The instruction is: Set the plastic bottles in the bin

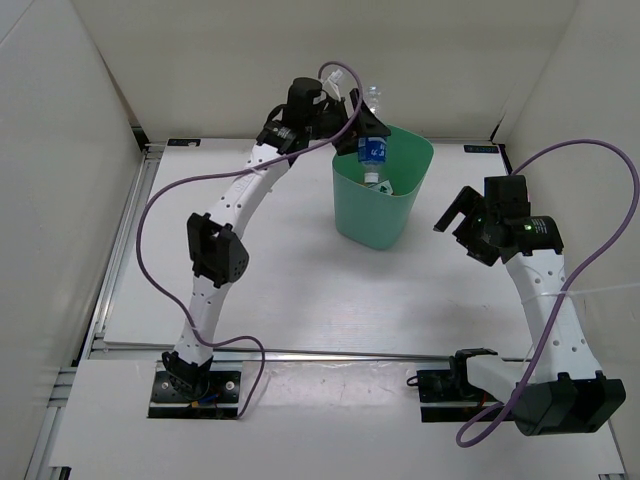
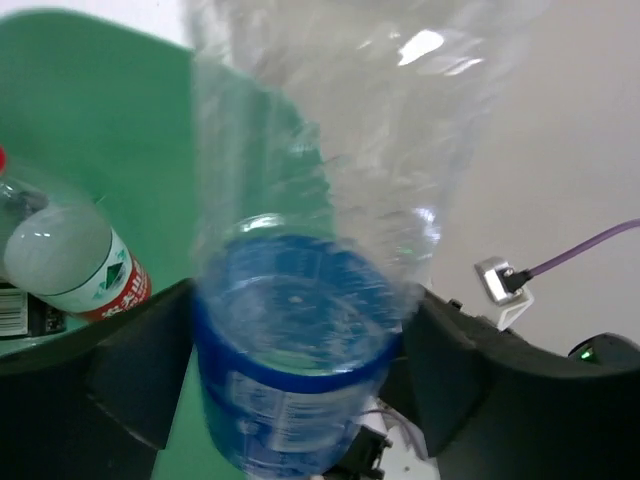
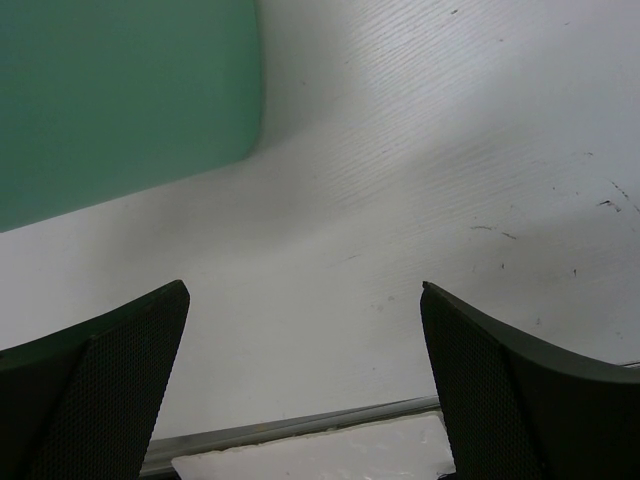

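The mint-green bin [image 1: 348, 210] stands at the middle back of the table. My left gripper [image 1: 362, 137] hangs over its mouth. A clear plastic bottle with a blue label [image 1: 373, 149] stands upside down between the fingers, cap down. In the left wrist view this bottle [image 2: 300, 330] is smeared by motion and fills the gap of the left gripper [image 2: 298, 345], a black finger [image 2: 130, 370] close on each side. Whether they still press it I cannot tell. A clear bottle with a red label [image 2: 72, 265] lies inside the bin [image 2: 110, 130]. My right gripper [image 1: 452, 212] is open and empty.
The right gripper [image 3: 305, 335] hovers over bare white table right of the bin [image 3: 120, 100], its fingers wide apart. White walls enclose the table on three sides. Purple cables loop from both arms. A metal rail runs along the near edge of the table.
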`<action>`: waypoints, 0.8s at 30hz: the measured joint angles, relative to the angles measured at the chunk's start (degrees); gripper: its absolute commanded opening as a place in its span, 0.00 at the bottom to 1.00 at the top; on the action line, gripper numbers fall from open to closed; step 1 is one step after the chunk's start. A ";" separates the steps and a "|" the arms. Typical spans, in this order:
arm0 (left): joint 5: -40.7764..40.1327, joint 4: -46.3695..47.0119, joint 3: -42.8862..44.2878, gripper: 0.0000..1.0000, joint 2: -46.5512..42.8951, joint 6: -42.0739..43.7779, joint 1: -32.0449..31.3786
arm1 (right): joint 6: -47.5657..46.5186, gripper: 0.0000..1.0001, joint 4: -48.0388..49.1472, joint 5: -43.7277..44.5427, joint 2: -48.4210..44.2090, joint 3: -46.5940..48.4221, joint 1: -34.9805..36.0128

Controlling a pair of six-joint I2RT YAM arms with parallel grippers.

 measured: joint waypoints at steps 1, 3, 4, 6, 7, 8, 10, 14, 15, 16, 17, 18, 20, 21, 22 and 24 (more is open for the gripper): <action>0.02 0.31 0.09 1.00 0.00 -0.11 0.26 | 0.04 1.00 0.00 0.00 0.00 0.00 0.00; -0.02 0.48 0.13 1.00 0.00 -0.22 0.44 | 0.09 1.00 0.00 0.00 0.00 0.00 0.00; -0.04 0.50 0.13 1.00 0.00 -0.24 0.59 | 0.09 1.00 0.00 0.00 0.00 0.00 0.00; -0.17 0.50 0.04 1.00 -0.04 0.02 0.79 | 0.31 1.00 0.02 0.00 0.00 -0.13 0.00; -0.24 0.52 -0.22 1.00 -0.31 0.39 0.79 | 0.37 1.00 0.11 0.00 0.00 -0.31 0.00; -0.26 0.46 -0.76 1.00 -0.72 0.74 0.79 | 0.42 1.00 0.11 0.00 0.00 -0.48 0.00; -0.33 0.76 -2.91 1.00 -2.21 1.77 0.70 | 0.57 1.00 0.13 -0.02 0.00 -0.94 0.00; -1.88 1.64 -12.35 1.00 -8.28 4.92 1.22 | 0.98 1.00 0.02 0.33 0.00 -1.03 0.00; -2.82 1.90 -16.83 1.00 -11.13 5.99 1.55 | 1.05 1.00 -0.07 0.37 0.00 -1.01 0.00; -3.93 2.40 -21.90 1.00 -14.75 7.34 2.10 | 1.09 1.00 -0.35 0.24 0.04 -0.83 0.00; -5.66 2.08 -25.94 1.00 -18.34 8.59 2.71 | 0.94 1.00 -0.63 -0.02 0.09 -0.42 0.00; -8.81 1.90 -31.21 1.00 -22.93 10.01 3.58 | 0.70 1.00 -0.57 -0.66 0.11 0.17 0.00; -15.34 2.60 -40.04 1.00 -31.61 12.61 5.22 | 0.42 1.00 -0.39 -2.14 0.11 1.33 0.00; -19.91 2.19 -44.96 1.00 -36.74 13.84 5.86 | 0.13 1.00 -0.15 -2.84 0.11 1.75 0.00; -24.59 2.27 -50.05 1.00 -41.68 14.86 6.78 | -0.33 1.00 0.09 -3.78 0.11 2.14 0.00; -33.57 1.66 -58.23 1.00 -50.64 16.63 7.98 | -1.29 1.00 0.79 -5.79 0.11 2.43 0.00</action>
